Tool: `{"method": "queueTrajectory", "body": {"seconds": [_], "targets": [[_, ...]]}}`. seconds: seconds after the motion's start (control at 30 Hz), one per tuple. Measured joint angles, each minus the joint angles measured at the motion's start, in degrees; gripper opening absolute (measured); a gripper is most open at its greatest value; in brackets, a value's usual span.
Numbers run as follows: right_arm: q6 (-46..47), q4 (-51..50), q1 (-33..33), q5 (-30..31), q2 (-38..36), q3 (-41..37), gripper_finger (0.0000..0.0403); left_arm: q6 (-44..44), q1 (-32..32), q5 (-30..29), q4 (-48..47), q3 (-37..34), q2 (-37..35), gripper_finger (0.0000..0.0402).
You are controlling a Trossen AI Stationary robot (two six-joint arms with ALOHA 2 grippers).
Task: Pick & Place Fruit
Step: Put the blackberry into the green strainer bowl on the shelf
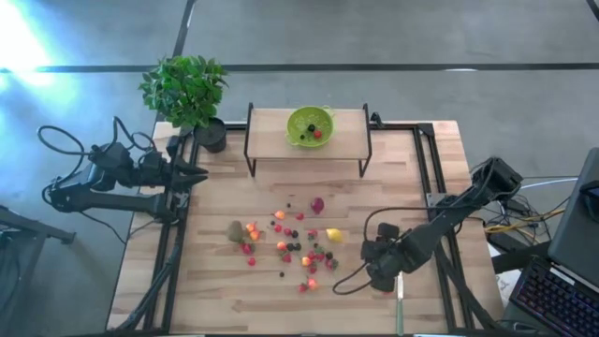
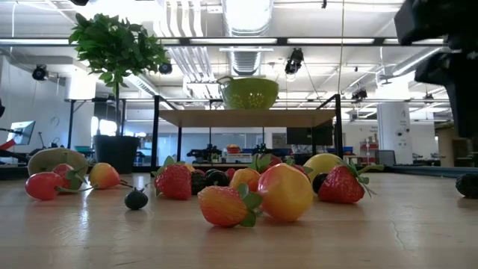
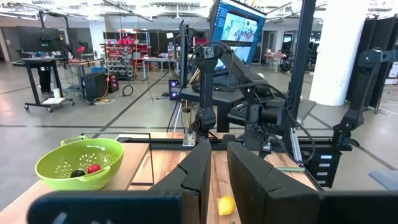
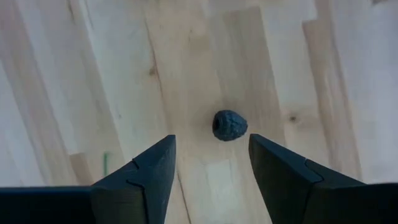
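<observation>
Your L gripper (image 1: 201, 174) sits off the bench's left edge, near the far-left corner by the potted plant (image 1: 187, 94); its fingers (image 3: 198, 171) are nearly shut w/ only a thin slit between them, nothing held.

Mid-bench you've got the fruit scatter (image 1: 290, 245): fuzzy brown kiwi (image 1: 235, 230) at its left end, strawberries and small berries across the middle, a lemon (image 1: 333, 234) at its right end. The lime-green colander (image 1: 309, 124) is on the small raised shelf (image 1: 271, 131) at the far edge, w/ one red and two dark pieces already in it.

Your R gripper (image 1: 386, 278) is low over the bench toward the near-right corner, right of the scatter. Its fingers (image 4: 149, 168) stand partly open, holding nothing; a dark berry (image 4: 229, 125) lies on the wood just ahead of the tips, not touched. A green-handled knife (image 1: 399, 301) lies by the near edge, just beside that gripper.
</observation>
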Motion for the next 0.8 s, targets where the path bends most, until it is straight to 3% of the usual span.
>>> {"method": "queueTrajectory", "body": {"seconds": [0.33, 0.8], "targets": [[1.42, 9.28, -0.04, 0.01, 0.00, -6.13, 0.0217, -0.01, 0.00, 0.00, 0.00, 0.00, 0.02, 0.0062], [2.71, 15.20, -2.03, 0.85, 0.02, -12.33, 0.0207, 0.00, 0.07, -0.02, 0.00, 0.00, 0.02, 0.0062]]}}
